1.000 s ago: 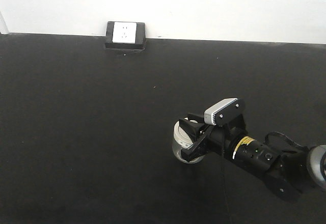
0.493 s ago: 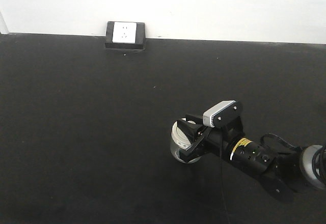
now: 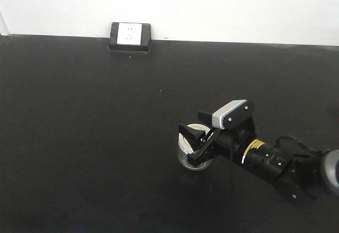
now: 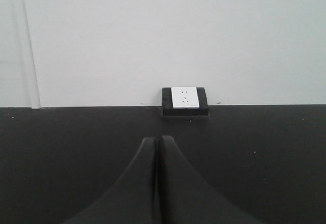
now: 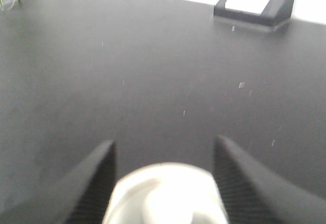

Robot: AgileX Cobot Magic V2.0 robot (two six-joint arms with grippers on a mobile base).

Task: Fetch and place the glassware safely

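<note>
A squat clear-glass jar (image 3: 192, 158), capped by a round cream lid (image 5: 164, 196), is seen on the matte black tabletop (image 3: 79, 137), flanked by the right hand's (image 3: 189, 144) ribbed fingers (image 5: 97, 180); contact cannot be told. The left hand (image 4: 156, 146) is pressed closed, empty.

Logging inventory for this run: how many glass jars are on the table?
1. The glass jar sits on the black table, right of centre near the front, between the fingers of the right gripper. No other shows in any view.
</note>
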